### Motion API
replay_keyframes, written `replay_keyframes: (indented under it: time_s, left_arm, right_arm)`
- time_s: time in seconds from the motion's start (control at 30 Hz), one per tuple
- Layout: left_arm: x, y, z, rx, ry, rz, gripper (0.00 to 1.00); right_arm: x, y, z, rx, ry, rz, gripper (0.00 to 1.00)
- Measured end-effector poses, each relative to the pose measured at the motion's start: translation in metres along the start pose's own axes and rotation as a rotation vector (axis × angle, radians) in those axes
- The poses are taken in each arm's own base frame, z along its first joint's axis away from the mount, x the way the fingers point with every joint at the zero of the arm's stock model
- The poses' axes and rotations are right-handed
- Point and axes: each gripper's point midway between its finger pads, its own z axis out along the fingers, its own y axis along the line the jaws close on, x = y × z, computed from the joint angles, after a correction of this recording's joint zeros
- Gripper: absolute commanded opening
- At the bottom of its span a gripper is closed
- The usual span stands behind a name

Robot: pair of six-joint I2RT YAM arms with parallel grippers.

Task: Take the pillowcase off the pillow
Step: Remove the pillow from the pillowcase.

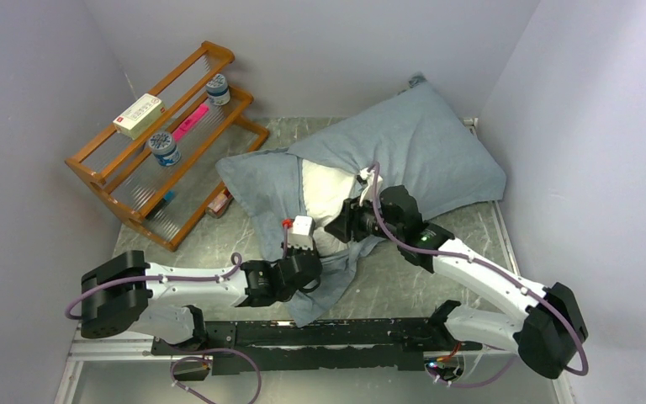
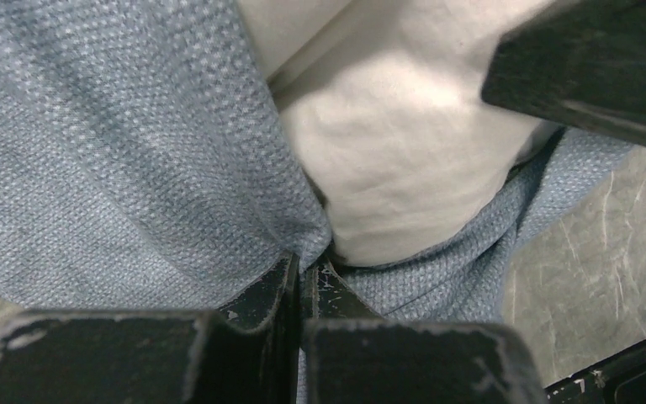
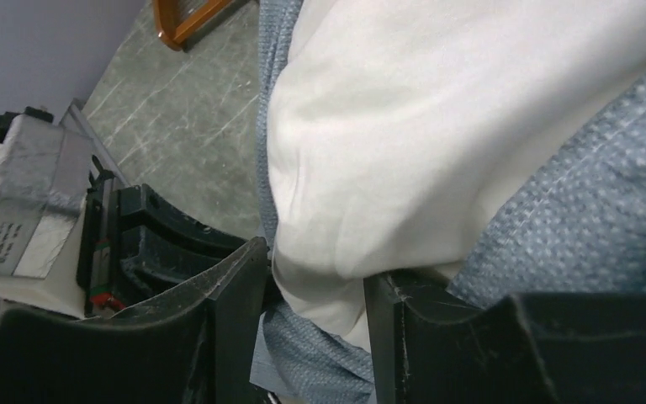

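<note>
The slate blue-grey pillowcase (image 1: 420,143) lies across the middle and far right of the table, still covering most of the pillow. The white pillow (image 1: 328,189) bulges out of its open near end. My left gripper (image 1: 324,263) is shut on a fold of the pillowcase (image 2: 118,151) at the opening's edge, just below the bare pillow (image 2: 404,143). My right gripper (image 1: 342,229) is open around the exposed corner of the pillow (image 3: 437,126), with white stuffing bunched between its fingers and the pillowcase (image 3: 597,219) beside it. The checked face is hidden.
A wooden rack (image 1: 109,181) stands at the far left with a box (image 1: 138,115), two jars and a pink item on it. Grey walls close in on the left, back and right. The right gripper's black body (image 2: 589,67) shows close above the left one.
</note>
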Motion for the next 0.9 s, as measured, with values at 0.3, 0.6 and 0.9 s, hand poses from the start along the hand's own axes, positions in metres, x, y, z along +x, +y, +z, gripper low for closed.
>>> replay_keyframes:
  time_s: [0.3,0.6,0.9]
  left_arm:
    - [0.005,-0.003,0.001,0.023,0.015,0.010,0.05]
    - [0.006,-0.004,0.000,0.030,0.019,0.009,0.05]
    - [0.006,-0.005,0.000,0.035,0.021,0.007,0.05]
  right_arm:
    - [0.021,-0.011,-0.007,0.052,0.005,0.016,0.69]
    - [0.035,-0.003,-0.012,0.044,0.046,0.029,0.77]
    - [0.063,-0.014,-0.027,0.111,0.099,0.083,0.79]
